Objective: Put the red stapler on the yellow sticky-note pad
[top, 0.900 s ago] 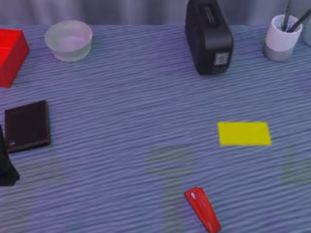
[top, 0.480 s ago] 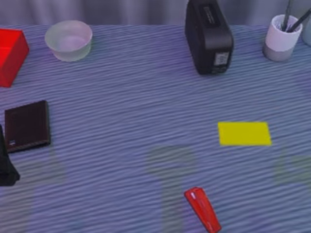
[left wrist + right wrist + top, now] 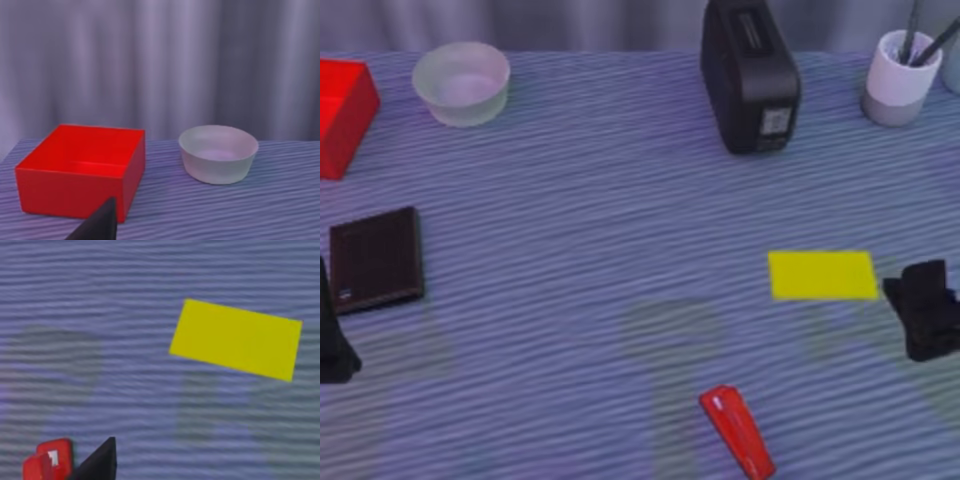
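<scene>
Barely started. The red stapler (image 3: 737, 432) lies untouched on the worktop (image 3: 620, 200) at about 6 o'clock, well apart from the yellow sticky-note pad (image 3: 822, 275) at 3 o'clock. My right gripper (image 3: 925, 310) hangs just beside the pad's right edge; I cannot tell whether it's released or clenched. Left gripper (image 3: 332, 345) is parked at 9 o'clock, state also unclear. Grasp, carry and placement all remain.

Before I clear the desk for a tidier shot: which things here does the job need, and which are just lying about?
Needed:
red stapler
yellow sticky-note pad
right hand, beside the pad

Lying about:
red box
pale bowl
brown wallet
black device
white pen cup
left hand, parked at the table's left edge
</scene>
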